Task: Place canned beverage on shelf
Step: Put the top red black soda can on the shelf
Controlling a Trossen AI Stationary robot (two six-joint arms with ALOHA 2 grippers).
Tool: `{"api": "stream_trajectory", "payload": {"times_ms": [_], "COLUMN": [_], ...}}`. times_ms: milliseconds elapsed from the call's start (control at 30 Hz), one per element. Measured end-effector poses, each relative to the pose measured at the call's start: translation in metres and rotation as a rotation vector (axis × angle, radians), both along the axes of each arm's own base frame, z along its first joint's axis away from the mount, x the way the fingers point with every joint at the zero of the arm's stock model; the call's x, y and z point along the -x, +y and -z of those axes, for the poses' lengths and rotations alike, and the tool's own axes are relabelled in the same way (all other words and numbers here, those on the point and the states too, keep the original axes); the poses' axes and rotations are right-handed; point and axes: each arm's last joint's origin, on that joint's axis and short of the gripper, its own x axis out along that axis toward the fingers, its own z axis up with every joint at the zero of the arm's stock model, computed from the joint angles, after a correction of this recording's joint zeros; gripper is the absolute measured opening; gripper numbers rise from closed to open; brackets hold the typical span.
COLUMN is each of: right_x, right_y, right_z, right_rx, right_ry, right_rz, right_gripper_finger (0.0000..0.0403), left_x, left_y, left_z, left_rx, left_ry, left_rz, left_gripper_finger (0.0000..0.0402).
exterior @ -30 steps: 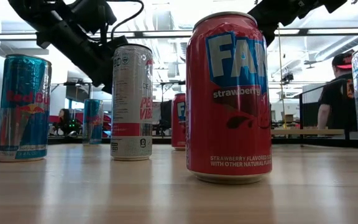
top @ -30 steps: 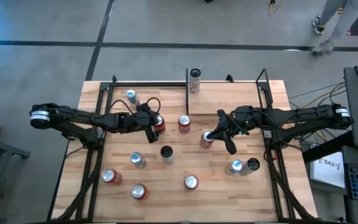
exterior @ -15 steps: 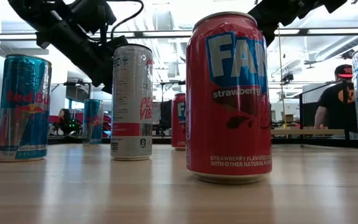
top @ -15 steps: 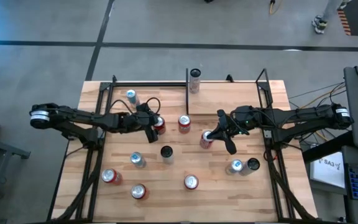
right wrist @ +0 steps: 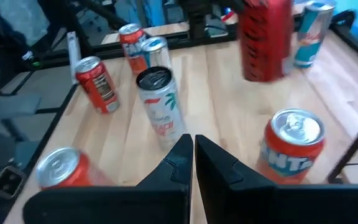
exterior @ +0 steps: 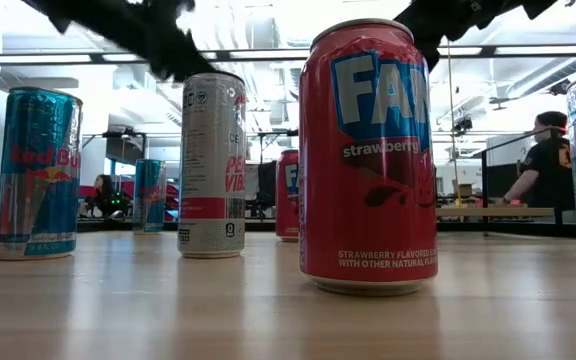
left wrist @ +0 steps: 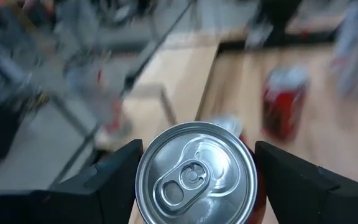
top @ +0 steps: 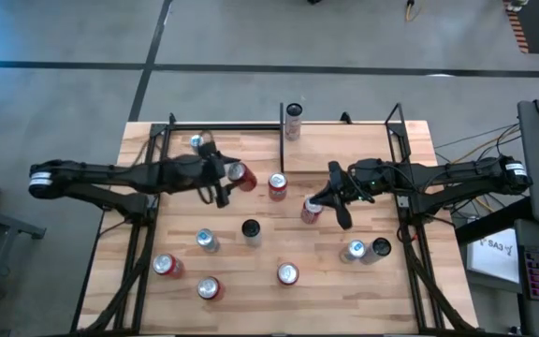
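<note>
The red cylindrical aluminium can (top: 241, 175), pinched sideways between the left fingers (left wrist: 114, 180), has been lifted; the right fingers (right wrist: 191, 163) are pressed together.

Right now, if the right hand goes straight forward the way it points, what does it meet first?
Probably the white can, just off its line; the right hand is shut. Depth is unclear.

We see a wooden table (top: 419, 159) that carries many upright cans. At its far edge stands a shelf (top: 251, 140) with thin black rods; a pale can (top: 294, 121) stands on it. A black-topped can (top: 251, 229) stands near the table's middle.
</note>
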Motion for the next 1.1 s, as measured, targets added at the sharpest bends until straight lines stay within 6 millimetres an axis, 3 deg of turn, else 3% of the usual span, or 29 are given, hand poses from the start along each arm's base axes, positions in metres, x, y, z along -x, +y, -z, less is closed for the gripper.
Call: {"api": "stream_trajectory", "payload": {"times_ms": [300, 667, 833, 1100], "right_x": [-0.003, -0.005, -0.011, -0.031], "right_y": [-0.002, -0.003, -0.003, -0.003], "right_z": [-0.008, -0.013, -0.008, 0.004], "right_rx": [0.047, 0.069, 0.055, 0.039], "right_ry": [-0.088, -0.147, -0.135, -0.108], "right_rz": [0.041, 0.067, 0.074, 0.078], "right_gripper_finger": [0.0009, 0.0020, 0.0073, 0.0220], "left_x": [0.007, -0.013, -0.021, -0.027], "left_y": [-0.008, -0.012, -0.012, -0.012], "left_z": [-0.033, -0.022, -0.020, -0.018], "left_rx": [-0.002, 0.030, 0.026, 0.030], "left_ry": [-0.233, -0.230, -0.258, -0.281], "left_rz": [0.258, 0.301, 0.305, 0.306], "left_gripper_finger": [0.0273, 0.0273, 0.0274, 0.0274]}}
